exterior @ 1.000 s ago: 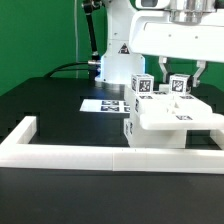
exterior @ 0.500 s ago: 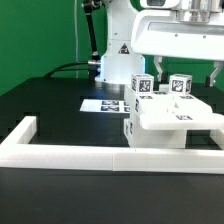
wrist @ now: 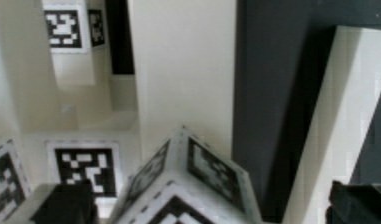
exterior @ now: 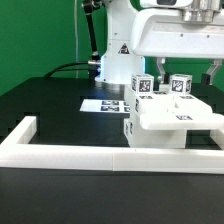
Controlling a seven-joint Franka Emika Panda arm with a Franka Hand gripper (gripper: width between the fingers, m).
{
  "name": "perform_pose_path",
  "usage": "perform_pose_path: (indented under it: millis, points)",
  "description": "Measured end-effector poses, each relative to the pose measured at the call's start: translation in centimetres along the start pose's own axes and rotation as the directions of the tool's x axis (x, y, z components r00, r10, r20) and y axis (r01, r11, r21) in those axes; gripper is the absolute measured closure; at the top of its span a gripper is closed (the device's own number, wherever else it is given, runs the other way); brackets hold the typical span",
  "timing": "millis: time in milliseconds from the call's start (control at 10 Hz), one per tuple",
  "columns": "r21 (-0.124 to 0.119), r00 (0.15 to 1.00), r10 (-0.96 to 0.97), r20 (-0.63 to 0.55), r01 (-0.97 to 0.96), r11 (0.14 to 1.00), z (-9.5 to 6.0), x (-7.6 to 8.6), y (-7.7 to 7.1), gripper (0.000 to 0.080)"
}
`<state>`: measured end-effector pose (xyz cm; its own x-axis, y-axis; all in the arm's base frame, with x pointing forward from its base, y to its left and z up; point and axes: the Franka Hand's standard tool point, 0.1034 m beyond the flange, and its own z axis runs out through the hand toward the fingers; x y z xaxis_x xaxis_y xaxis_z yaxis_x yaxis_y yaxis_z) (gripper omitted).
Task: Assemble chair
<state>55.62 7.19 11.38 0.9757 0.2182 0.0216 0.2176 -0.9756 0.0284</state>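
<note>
The chair is a white blocky build with tag markers, standing on the black table at the exterior view's right. Two tagged posts rise from its flat slab, one on the left and one on the right. My gripper hangs over the right post, open, with one dark finger on each side of the post top and clear of it. In the wrist view the post's tagged corner stands between the fingertips, with my gripper holding nothing. More white chair pieces lie beyond.
A long white border frame runs along the table front and turns back at the exterior view's left. The marker board lies flat behind the chair. The arm's white base stands at the back, with a cable trailing left.
The fingers were partly open around the right post's top one second ago. They have since spread wide. The post and the rest of the chair stayed put.
</note>
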Motion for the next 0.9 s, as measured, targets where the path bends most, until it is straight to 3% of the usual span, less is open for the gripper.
perform_pose_path:
  millis: [500, 800, 900]
  points:
    - [-0.002, 0.937, -0.348, 0.002, 0.348, 0.937, 0.06, -0.09, 0.72, 0.0150]
    - [-0.001, 0.938, -0.347, 0.003, 0.347, 0.938, 0.10, -0.11, 0.76, 0.0177]
    - [-0.001, 0.940, -0.342, 0.003, 0.342, 0.940, 0.12, -0.12, 0.77, 0.0358]
